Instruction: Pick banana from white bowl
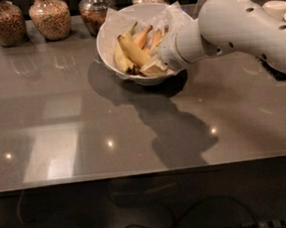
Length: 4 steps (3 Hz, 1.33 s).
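Note:
The white bowl (108, 51), lined with crinkled white paper, stands at the back middle of the grey table. Yellow bananas (132, 51) lie in it with some orange pieces behind them. My gripper (154, 65) reaches in from the right, down inside the bowl at its front right, right next to the bananas. The white arm (235, 28) covers the bowl's right side and hides most of the gripper.
Several glass jars (49, 16) of brown grain stand in a row along the back edge, left of and behind the bowl. Small pale cups (277, 8) sit at the back right. The table's front edge (138, 172) is near the bottom.

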{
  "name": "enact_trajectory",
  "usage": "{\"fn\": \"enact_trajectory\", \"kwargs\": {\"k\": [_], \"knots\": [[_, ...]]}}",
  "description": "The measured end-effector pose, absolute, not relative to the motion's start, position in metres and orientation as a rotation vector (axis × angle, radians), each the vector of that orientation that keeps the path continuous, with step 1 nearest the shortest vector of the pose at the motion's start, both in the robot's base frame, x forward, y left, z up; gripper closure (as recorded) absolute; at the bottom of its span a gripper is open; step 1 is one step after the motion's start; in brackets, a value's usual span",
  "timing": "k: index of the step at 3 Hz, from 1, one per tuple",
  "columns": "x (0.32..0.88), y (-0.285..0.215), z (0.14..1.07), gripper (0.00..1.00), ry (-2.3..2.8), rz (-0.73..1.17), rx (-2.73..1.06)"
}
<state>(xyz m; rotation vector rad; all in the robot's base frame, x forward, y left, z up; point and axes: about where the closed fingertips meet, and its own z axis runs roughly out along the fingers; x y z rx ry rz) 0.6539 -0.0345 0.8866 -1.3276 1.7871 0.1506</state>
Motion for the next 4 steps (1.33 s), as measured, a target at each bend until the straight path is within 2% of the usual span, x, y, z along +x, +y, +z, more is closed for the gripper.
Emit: {"fn": "enact_trajectory", "kwargs": {"k": [1, 3, 4], "knots": [[0.653, -0.027, 0.889, 0.98, 1.773, 0.147, -1.37], [0.651, -0.025, 0.923, 1.0, 1.729, 0.088, -1.522], [0.638, -0.041, 0.944, 1.0, 1.728, 0.134, -1.563]]}}
